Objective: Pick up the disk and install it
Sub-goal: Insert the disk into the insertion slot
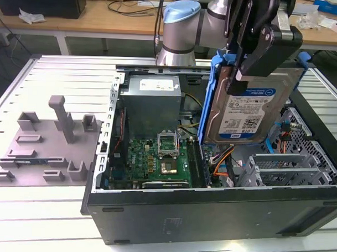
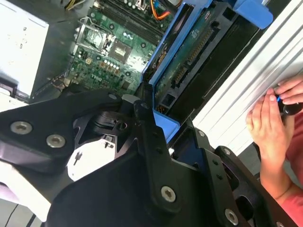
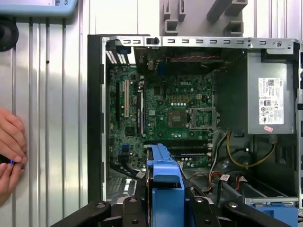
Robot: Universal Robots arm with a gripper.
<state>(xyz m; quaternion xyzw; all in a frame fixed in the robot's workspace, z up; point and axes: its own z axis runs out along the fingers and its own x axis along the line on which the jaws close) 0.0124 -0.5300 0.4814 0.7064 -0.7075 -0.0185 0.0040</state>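
The disk (image 1: pixel 252 109) hangs upright above the open computer case (image 1: pixel 209 216), near its back right in the exterior view. Its silver face with the white-and-blue label faces the camera, and a blue frame runs along its edges. My gripper (image 1: pixel 243 79) is shut on its upper part, a black finger (image 1: pixel 249 59) crossing the label side. In the second wrist view the disk's green circuit-board side (image 2: pixel 189 52) and blue frame show past the black fingers (image 2: pixel 151 142). In the first wrist view the blue frame edge (image 3: pixel 164 187) sits between the fingers, over the motherboard (image 3: pixel 165 113).
A grey metal drive cage (image 1: pixel 278 168) sits in the case at the exterior view's right, below the disk. The power supply (image 1: pixel 153 100) stands at the case's back. A grey plastic fixture (image 1: pixel 46 149) with posts lies at the exterior view's left. A person's hand (image 2: pixel 270 127) rests beside the case.
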